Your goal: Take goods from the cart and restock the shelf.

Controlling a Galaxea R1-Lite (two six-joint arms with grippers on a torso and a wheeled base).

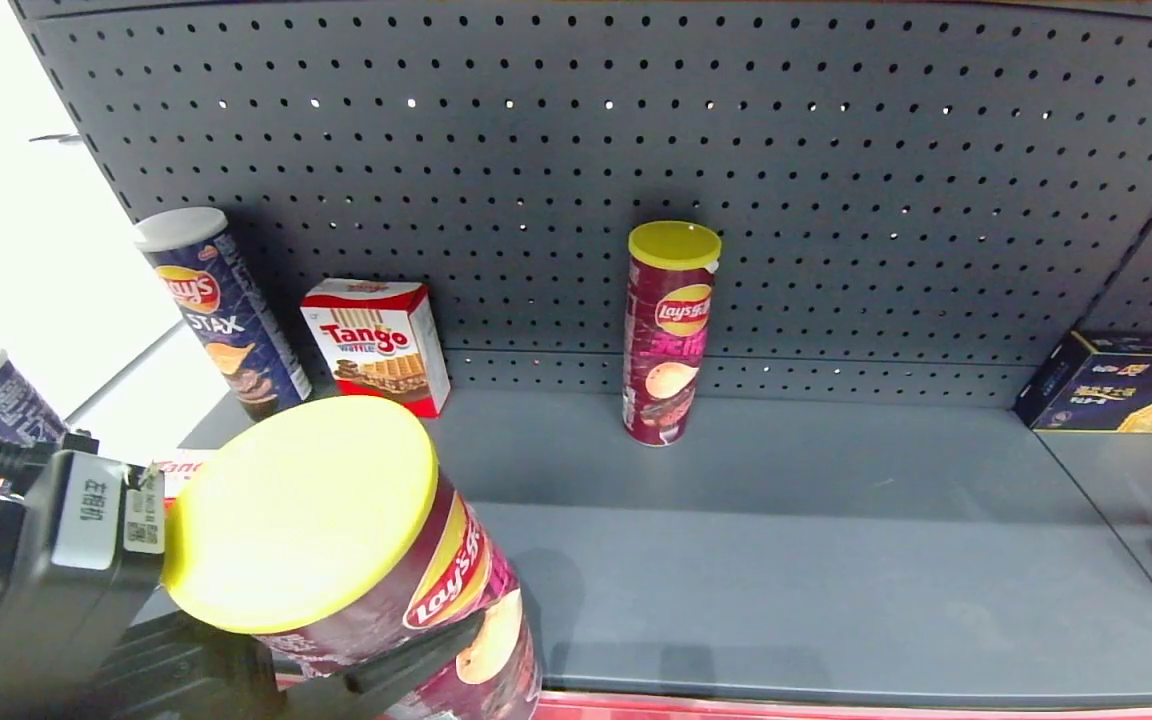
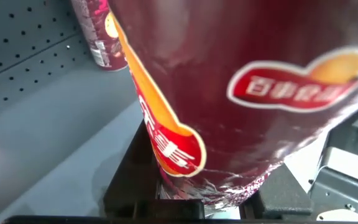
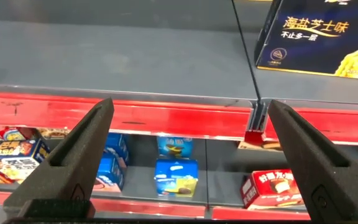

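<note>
Nearest to the camera, in the lower left of the head view, a maroon chip can with a yellow lid is held by the left gripper. The fingers are clamped on the lower body of the can, and one dark finger is seen across its front. The can is carried above the front edge of the shelf and is not yet set down, so the placing step is judged to be in hand.

In the middle of the frame, a second can of the same kind is standing upright against the pegboard wall. At the upper left, a blue chip can and a wafer box are placed just beside each other. At the right edge a dark box is standing on its long edge.

For the next move, the held can probably needs to be brought forward over the bare part of the shelf, kept upright, lowered until its base rests, and only then released. Enough room should be kept from the wafer box.

All cans are closed by their lids, so their contents cannot be told.

In the right wrist view, the right gripper is seen with its fingers wide apart and nothing between them. Behind it, blue packets are stored on a lower shelf.
</note>
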